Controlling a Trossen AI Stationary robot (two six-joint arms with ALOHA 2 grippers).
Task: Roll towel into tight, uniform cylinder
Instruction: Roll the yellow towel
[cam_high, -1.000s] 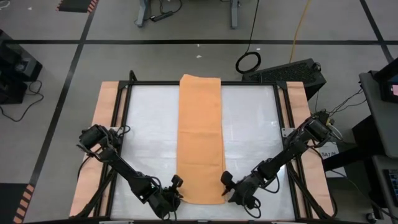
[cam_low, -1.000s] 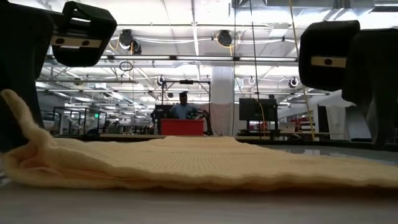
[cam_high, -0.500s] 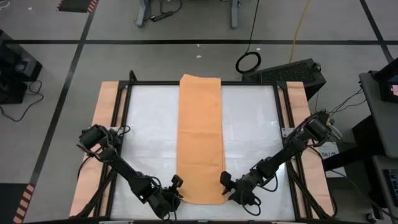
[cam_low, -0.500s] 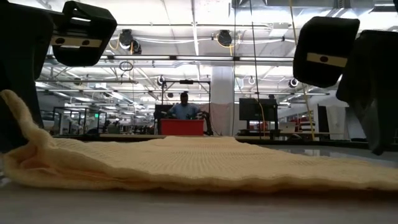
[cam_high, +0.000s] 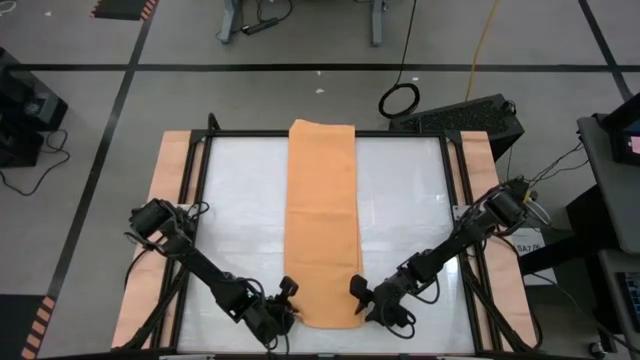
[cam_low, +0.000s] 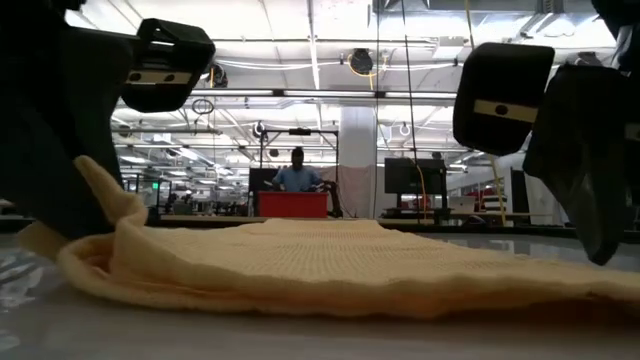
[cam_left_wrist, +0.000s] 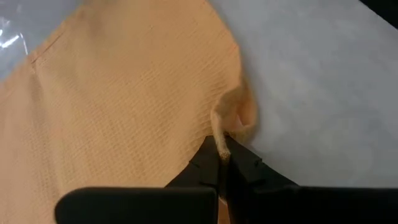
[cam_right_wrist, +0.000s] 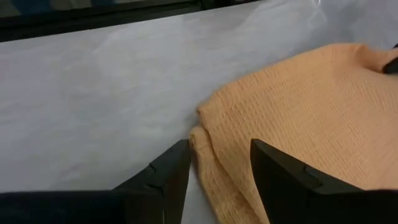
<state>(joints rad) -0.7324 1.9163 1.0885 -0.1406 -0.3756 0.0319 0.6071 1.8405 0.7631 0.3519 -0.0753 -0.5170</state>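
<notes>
The orange-tan towel (cam_high: 322, 220) lies as a long flat strip down the middle of the white table (cam_high: 240, 220), from the far edge to the near edge. My left gripper (cam_left_wrist: 221, 155) is shut on its near-left corner, which stands up in a small peak (cam_low: 100, 185). My right gripper (cam_right_wrist: 219, 155) is open at the near-right corner (cam_right_wrist: 208, 134). One finger stands on each side of that layered corner. Whether they touch it, I cannot tell. My left gripper pinches the towel's near-left corner (cam_left_wrist: 219, 142) between its two fingers, at their free ends. It comes slanting down from the table's near left. The corner is drawn up off the table into a puckered fold (cam_left_wrist: 239, 115); the rest of the towel lies flat.
Black frame rails (cam_high: 205, 140) and tan side boards (cam_high: 170, 200) border the table. Bare white surface lies on both sides of the towel. Beyond the table a person (cam_low: 296, 172) stands behind a red bin (cam_low: 292, 203) in the room.
My right gripper has moved toward the towel's near-right corner and rolled about its own line. The raised near-left corner in my left gripper has shifted a little toward the towel's middle, and the cloth beside it bunches higher. The rest of the towel has stayed flat.
</notes>
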